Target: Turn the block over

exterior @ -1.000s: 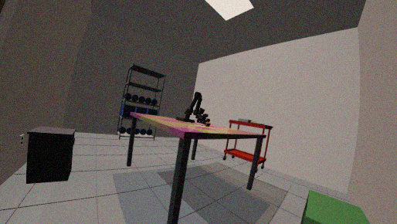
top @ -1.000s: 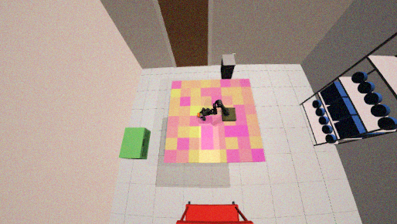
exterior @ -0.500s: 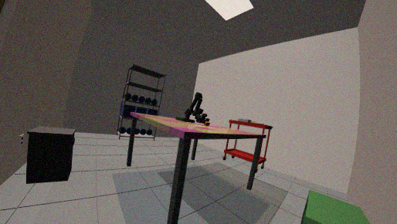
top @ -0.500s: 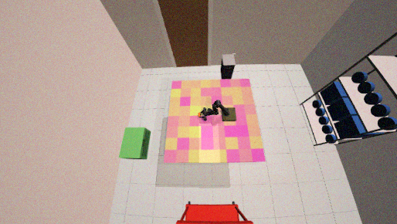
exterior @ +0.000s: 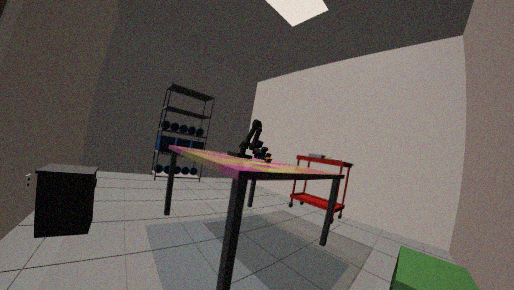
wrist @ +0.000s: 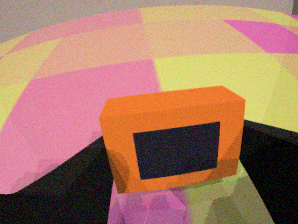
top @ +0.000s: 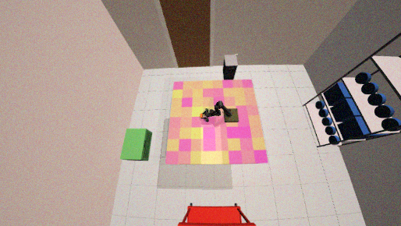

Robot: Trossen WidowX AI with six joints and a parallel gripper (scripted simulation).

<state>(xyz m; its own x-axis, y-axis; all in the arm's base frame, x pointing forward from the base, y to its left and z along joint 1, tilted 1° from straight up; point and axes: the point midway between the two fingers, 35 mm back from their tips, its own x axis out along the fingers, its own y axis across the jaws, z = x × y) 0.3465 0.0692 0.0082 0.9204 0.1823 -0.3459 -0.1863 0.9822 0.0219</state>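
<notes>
My L finger [wrist: 60, 167] against block's [top: 201, 115] [exterior: 268, 159] [wrist: 172, 140] L side in wrist view; orange block btwn fingers, dark mark facing cam, not down. R finger on R side. My gripper [top: 205, 114] [exterior: 265, 157] [wrist: 172, 135] part-open, gripping block, nr tabletop [top: 214, 156] [exterior: 220, 162] [wrist: 200, 40].

Grain speckles every view; a pale ceiling panel [exterior: 300, 9] glows above dim grey walls, and the wrist view bends the worktop's [wrist: 100, 45] far edge.
</notes>
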